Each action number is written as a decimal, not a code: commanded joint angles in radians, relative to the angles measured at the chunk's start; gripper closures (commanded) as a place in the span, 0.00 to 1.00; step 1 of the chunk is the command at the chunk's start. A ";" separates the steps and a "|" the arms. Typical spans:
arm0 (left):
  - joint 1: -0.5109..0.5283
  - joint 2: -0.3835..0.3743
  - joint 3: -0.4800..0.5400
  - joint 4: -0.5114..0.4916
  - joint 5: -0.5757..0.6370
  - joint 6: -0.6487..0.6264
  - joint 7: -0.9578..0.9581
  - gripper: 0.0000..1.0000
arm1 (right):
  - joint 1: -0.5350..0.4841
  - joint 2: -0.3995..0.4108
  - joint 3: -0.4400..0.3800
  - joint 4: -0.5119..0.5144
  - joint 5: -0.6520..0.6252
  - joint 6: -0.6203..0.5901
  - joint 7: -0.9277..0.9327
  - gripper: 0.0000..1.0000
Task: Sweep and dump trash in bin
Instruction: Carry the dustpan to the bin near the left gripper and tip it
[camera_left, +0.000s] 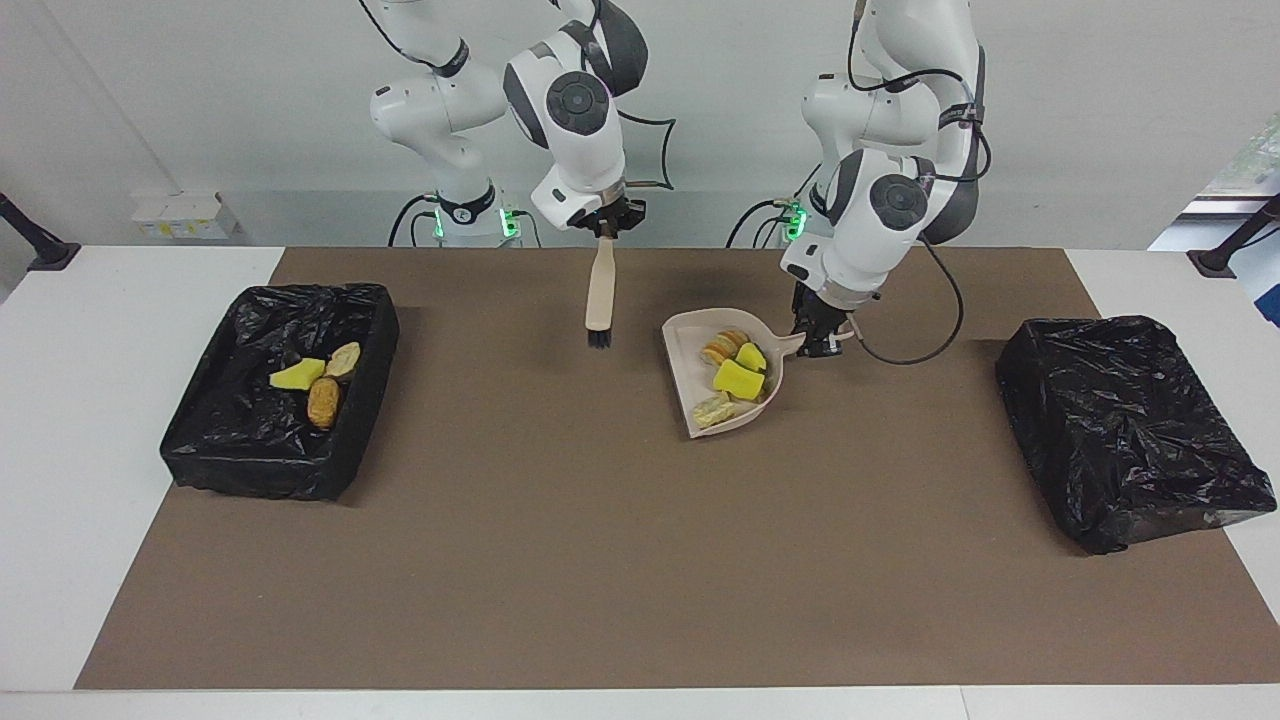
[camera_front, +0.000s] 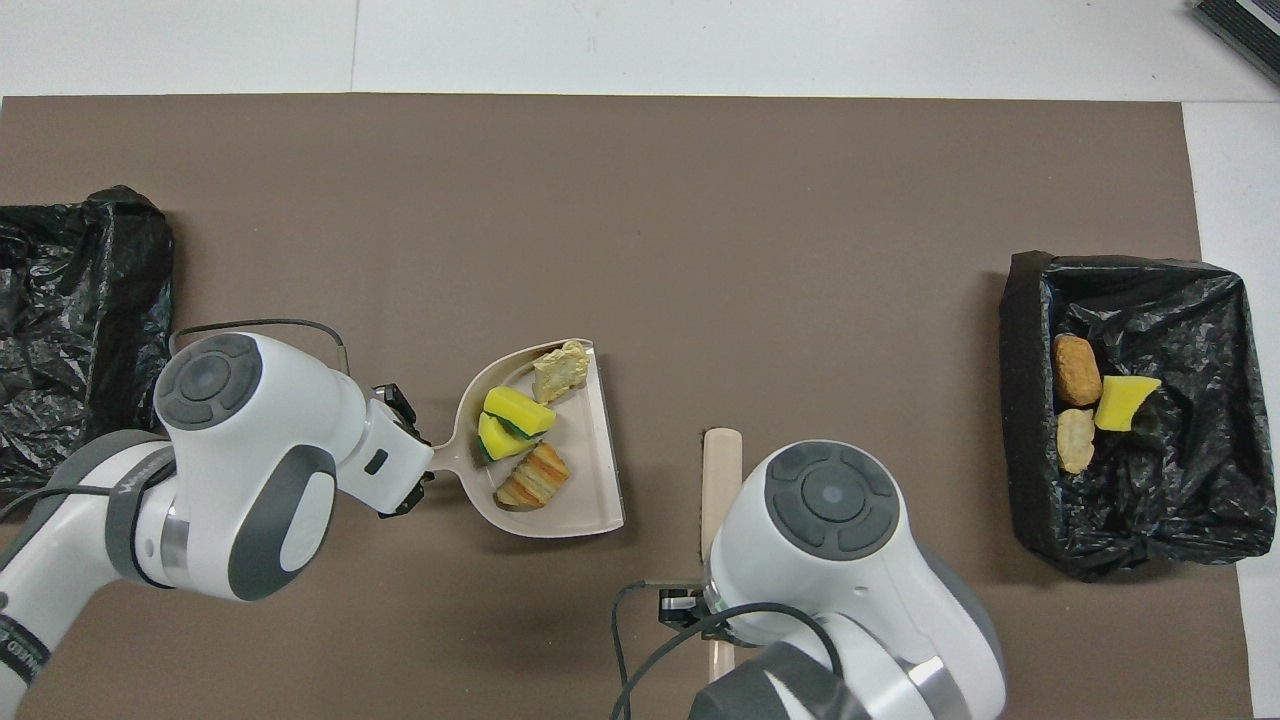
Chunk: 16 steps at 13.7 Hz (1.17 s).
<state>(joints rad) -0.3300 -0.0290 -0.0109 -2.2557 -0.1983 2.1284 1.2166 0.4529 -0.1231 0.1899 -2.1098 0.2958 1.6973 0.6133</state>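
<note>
Carrying, facing view: left claw (camera_left: 822, 338) clamped on the dustpan (camera_left: 700, 345) handle, pan level so the trash (camera_left: 738, 379) stays in; right claw (camera_left: 604, 227) clamped on the brush (camera_left: 599, 300), bristles hanging clear
Textures, overhead view: spongy yellow bits, ridged bread-like pieces; smooth beige pan; three scraps in the crinkly black-lined bin (camera_front: 1180, 480)

Dustpan (camera_left: 728, 385) mid-mat (camera_left: 600, 560), four trash scraps (camera_left: 738, 378) in it; brush (camera_left: 600, 300) hanging beside it toward the right arm's end; open bin (camera_left: 285, 390) there holding three scraps (camera_left: 318, 380); covered bin (camera_left: 1125, 430) at the left arm's end.
</note>
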 joint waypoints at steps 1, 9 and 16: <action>0.083 -0.009 -0.004 0.022 -0.047 -0.001 0.141 1.00 | 0.088 0.031 0.006 -0.024 -0.014 0.082 0.017 1.00; 0.458 0.119 -0.001 0.373 -0.023 -0.208 0.549 1.00 | 0.322 0.232 0.006 -0.004 -0.010 0.306 0.181 1.00; 0.718 0.308 -0.001 0.754 0.115 -0.393 0.702 1.00 | 0.334 0.261 0.006 -0.015 0.005 0.389 0.184 1.00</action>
<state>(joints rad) 0.3359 0.2166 0.0008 -1.6178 -0.1150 1.7955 1.8740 0.7889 0.1283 0.1952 -2.1238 0.2966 2.0602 0.7749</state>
